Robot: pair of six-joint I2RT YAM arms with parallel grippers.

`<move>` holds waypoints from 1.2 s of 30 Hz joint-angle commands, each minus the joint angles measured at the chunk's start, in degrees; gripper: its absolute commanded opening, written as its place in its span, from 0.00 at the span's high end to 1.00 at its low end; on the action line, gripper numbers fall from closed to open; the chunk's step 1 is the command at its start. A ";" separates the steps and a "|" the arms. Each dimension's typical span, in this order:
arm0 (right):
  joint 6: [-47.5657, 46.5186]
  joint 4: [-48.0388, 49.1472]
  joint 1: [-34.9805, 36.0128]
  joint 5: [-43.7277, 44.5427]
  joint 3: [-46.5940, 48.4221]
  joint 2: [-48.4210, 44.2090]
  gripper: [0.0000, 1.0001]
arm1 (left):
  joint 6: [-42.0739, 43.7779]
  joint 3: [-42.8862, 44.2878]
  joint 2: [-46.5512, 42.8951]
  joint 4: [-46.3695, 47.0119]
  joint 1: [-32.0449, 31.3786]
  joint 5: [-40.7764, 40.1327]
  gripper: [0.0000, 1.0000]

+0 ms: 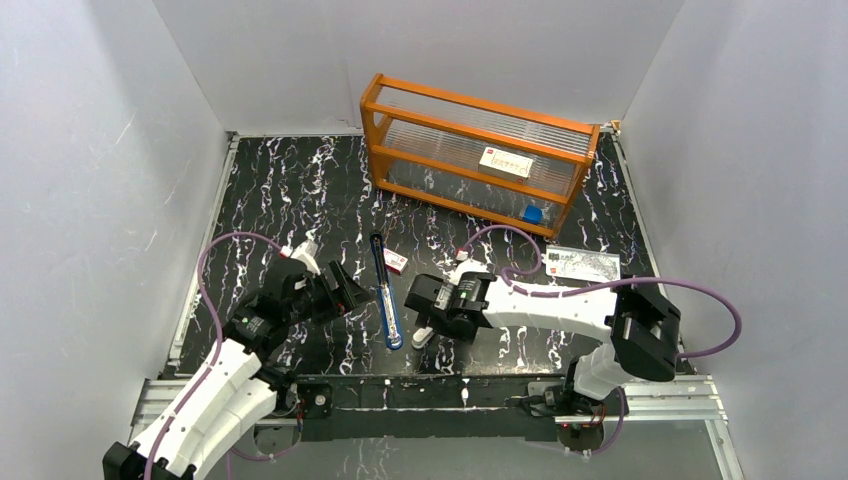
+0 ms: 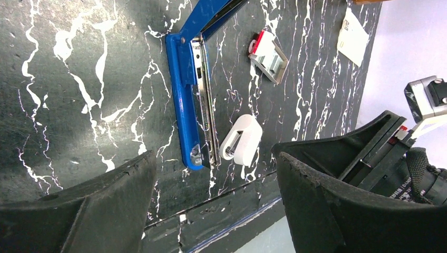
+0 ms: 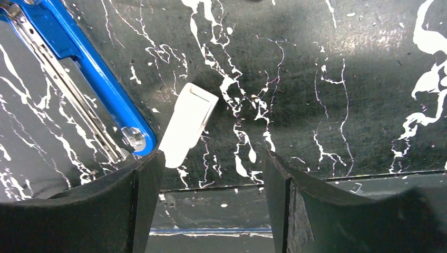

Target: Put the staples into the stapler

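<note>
In the top view the stapler [image 1: 385, 290] lies opened out flat on the black marbled table [image 1: 290, 200]. It is a long blue strip just left of the frame's centre, running nearly top to bottom. The left hand [image 1: 352, 290] sits just to its left, well above the table, its fingers spread wide apart with nothing between them. The right hand [image 1: 418, 300] faces it from the stapler's right side, fingers likewise apart and gripping nothing.

From the left wrist, the stapler's metal channel [image 2: 206, 100] shows uncovered along the right edge of the blue body (whether any strip lies in it is too fine to tell). The staples [image 2: 271, 59] lie as a grey block in a small red-and-white box [image 2: 258, 43] in the upper middle of that view, on the table, apart from the stapler and to its right. A white rounded object [image 2: 241, 139] lies just beside the stapler's lower end. In the right wrist view it sits near the centre, on the table beyond that hand's fingers [image 3: 134, 205].

An orange rack [image 1: 480, 150] stands at the upper centre of the top view, and a printed card [image 1: 583, 265] lies to its lower right.
</note>
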 commanded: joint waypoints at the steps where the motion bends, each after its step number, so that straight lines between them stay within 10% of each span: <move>1: 7.14 0.84 0.39 2.59 0.72 -0.34 0.25 | 0.58 1.33 0.82 -0.67 0.19 2.39 0.19; 19: 9.09 0.04 0.31 -2.53 8.66 12.05 0.24 | 2.79 0.84 1.10 -0.16 0.19 5.79 0.19; 29: 6.65 3.73 -0.05 -7.64 6.74 12.88 0.51 | 3.22 0.55 1.80 0.72 0.19 8.86 0.19; 36: 3.12 5.60 -0.69 -9.21 6.40 13.29 0.50 | 3.74 0.07 2.26 2.14 0.19 11.09 0.18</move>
